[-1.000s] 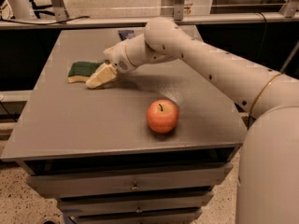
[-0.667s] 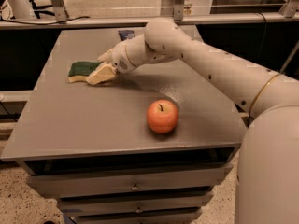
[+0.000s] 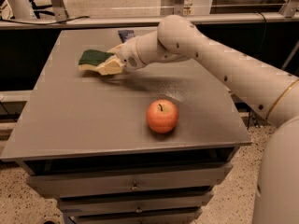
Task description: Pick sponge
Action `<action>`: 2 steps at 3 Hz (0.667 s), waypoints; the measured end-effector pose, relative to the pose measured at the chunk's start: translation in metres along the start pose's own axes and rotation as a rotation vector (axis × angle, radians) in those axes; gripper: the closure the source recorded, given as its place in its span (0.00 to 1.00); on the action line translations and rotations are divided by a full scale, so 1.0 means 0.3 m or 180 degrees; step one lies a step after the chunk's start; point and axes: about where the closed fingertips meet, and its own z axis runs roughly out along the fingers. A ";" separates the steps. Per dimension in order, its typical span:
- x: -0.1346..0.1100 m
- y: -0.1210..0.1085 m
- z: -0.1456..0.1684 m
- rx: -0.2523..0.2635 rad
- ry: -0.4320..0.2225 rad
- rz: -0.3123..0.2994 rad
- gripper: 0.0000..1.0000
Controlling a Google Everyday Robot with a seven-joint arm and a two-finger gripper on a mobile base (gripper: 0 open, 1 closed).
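My gripper [image 3: 109, 65] is over the far left part of the grey table [image 3: 70, 120], jaws closed on the sponge [image 3: 95, 58] by its right end, green side up. An apple [image 3: 162, 116] sits well apart, nearer the front edge, and a dark blue packet [image 3: 125, 33] lies just behind my arm.

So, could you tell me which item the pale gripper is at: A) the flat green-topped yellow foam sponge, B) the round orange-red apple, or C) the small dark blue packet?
A: the gripper sits against the sponge, apart from the apple and the packet.
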 end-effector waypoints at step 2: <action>-0.192 -0.031 -0.312 0.0259 -0.0582 0.0000 1.00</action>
